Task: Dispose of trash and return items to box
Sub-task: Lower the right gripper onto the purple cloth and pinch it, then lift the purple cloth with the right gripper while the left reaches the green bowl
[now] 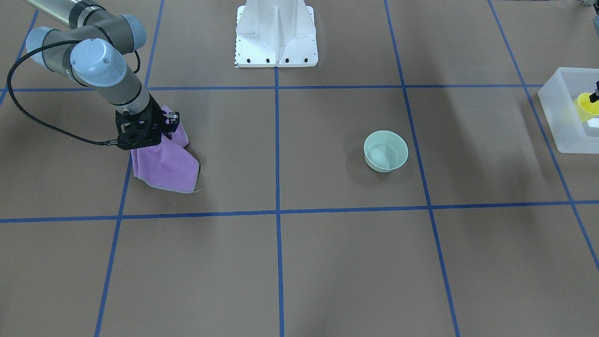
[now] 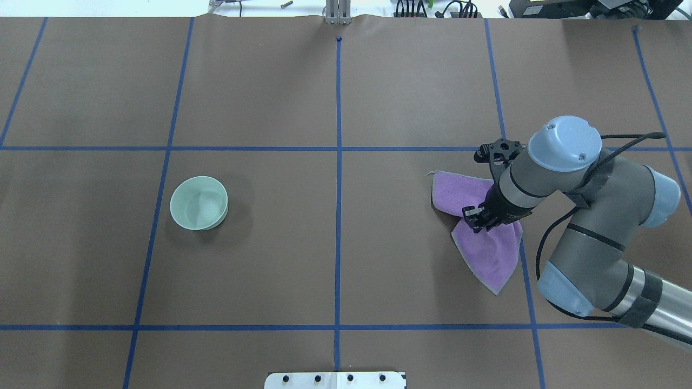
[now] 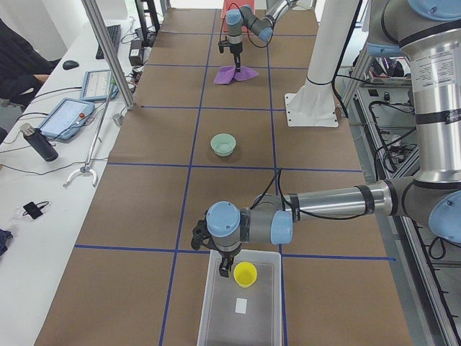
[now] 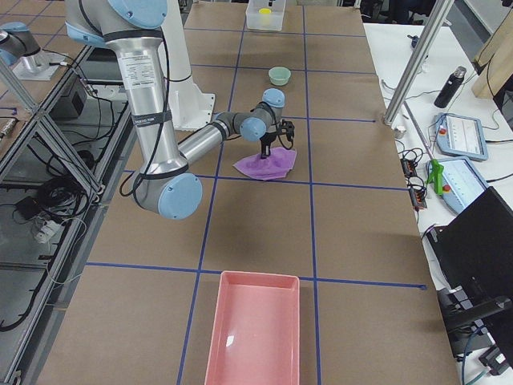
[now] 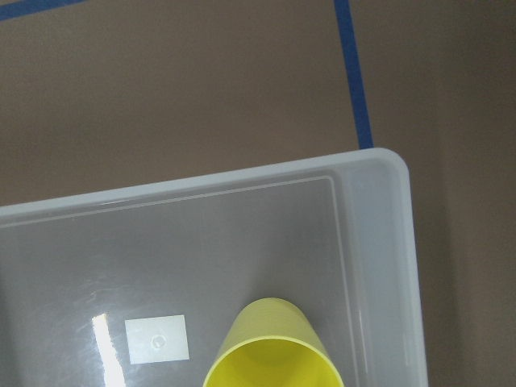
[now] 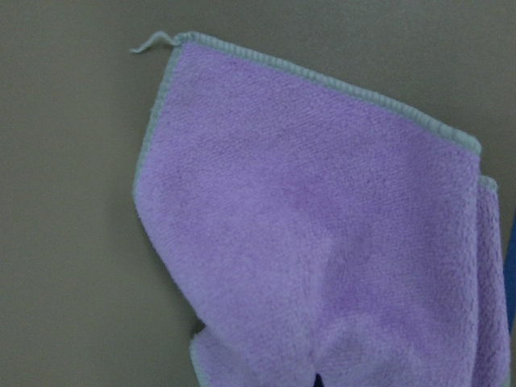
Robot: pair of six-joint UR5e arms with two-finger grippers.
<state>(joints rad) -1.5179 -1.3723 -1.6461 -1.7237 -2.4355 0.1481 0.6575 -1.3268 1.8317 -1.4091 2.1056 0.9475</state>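
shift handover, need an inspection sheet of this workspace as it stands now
surface: brown table with a blue tape grid; no spills seen
job's things: yellow cup inside the translucent bin; mint-green bowl upright on the table, outside the bin
clutter: purple cloth bunched on the table; pink tray at the table's end on the robot's right
grippers: left tool at the cup inside the bin, grip unclear; right tool down on the cloth, seemingly pinching it
cables: black cable looping off the right arm's wrist
surroundings: white robot base; side bench with tablets and a dark bottle; person beside it
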